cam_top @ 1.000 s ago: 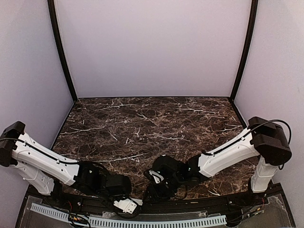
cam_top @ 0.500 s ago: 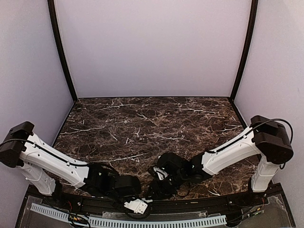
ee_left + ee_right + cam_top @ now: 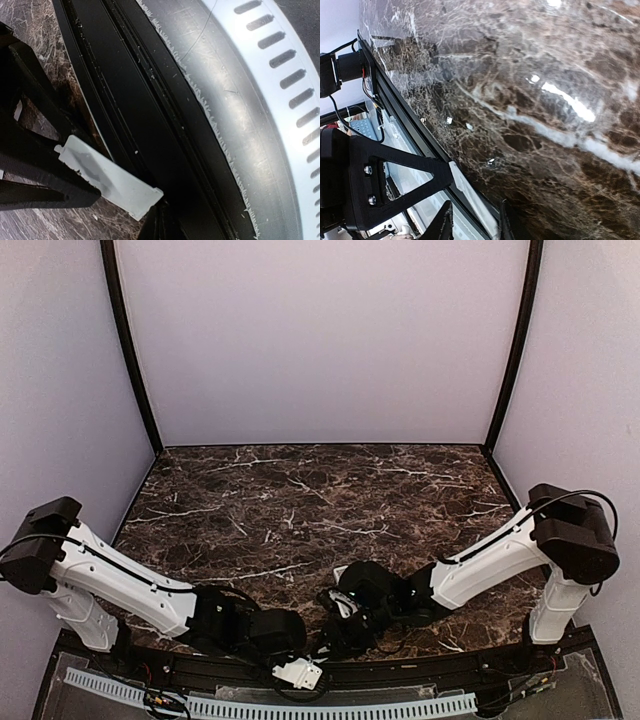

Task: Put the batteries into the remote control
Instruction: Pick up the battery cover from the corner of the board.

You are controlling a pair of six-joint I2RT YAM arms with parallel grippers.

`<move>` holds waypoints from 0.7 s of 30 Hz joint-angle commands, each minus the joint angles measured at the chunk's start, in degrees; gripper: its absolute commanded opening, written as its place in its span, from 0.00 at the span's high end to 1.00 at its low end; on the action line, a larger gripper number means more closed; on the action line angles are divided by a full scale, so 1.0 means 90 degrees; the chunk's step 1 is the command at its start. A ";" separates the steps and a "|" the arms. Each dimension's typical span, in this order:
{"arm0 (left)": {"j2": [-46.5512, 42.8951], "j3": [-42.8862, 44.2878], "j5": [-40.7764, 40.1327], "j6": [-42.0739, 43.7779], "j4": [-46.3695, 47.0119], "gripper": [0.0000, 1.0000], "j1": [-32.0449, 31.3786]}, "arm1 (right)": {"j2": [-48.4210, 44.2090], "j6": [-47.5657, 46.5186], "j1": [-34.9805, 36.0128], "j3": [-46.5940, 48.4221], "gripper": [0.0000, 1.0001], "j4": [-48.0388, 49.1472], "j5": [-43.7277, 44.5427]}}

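Left arm lay low along the near edge of the tabletop (image 3: 320,500), wrist turned out over the edge. Left gripper (image 3: 82,172) was pressed together on a plate (image 3: 125,192): thin, flat, pale grey-white, with a small tab at one corner. The fingers (image 3: 45,190) pinched one end above the black rail (image 3: 150,100) that runs along the near edge. The other end stuck out, tilted, over the tabletop, toward the right gripper's fingers. Just beyond the rail lay a slotted grey duct (image 3: 260,125), and the plate did not reach it.

Right arm was also low, its gripper (image 3: 338,630) near the middle of the near edge, close to the left gripper but apart from it. In the right wrist view both finger (image 3: 400,185) tips showed side by side at the bottom of the picture. Whether the right jaws were spread or pinching anything could not be told.

A small white patch (image 3: 338,602) showed against the right gripper in the top view, too small to identify. Remote and batteries could not be picked out with certainty in any view
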 commanded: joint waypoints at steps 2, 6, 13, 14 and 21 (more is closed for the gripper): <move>0.0349 -0.0230 -0.0270 -0.0079 0.0068 0.98 0.0055 | 0.0121 0.0155 -0.0065 -0.0172 0.74 0.0654 -0.0287; 0.0360 -0.0241 -0.0312 -0.0139 0.0068 0.99 0.0054 | 0.0133 0.0149 -0.0084 -0.0172 0.81 0.0680 -0.0285; 0.0247 -0.0227 -0.0357 -0.0274 0.0003 0.99 0.0054 | -0.0044 0.0001 -0.0141 -0.0173 0.94 0.0493 -0.0124; 0.0220 -0.0235 -0.0344 -0.0319 0.0008 0.99 0.0054 | -0.0073 -0.0029 -0.0148 -0.0159 0.97 0.0417 -0.0085; -0.0127 -0.0304 -0.0348 -0.0679 -0.0012 0.99 0.0054 | -0.0270 -0.0419 -0.0215 0.0024 1.00 -0.0202 0.0084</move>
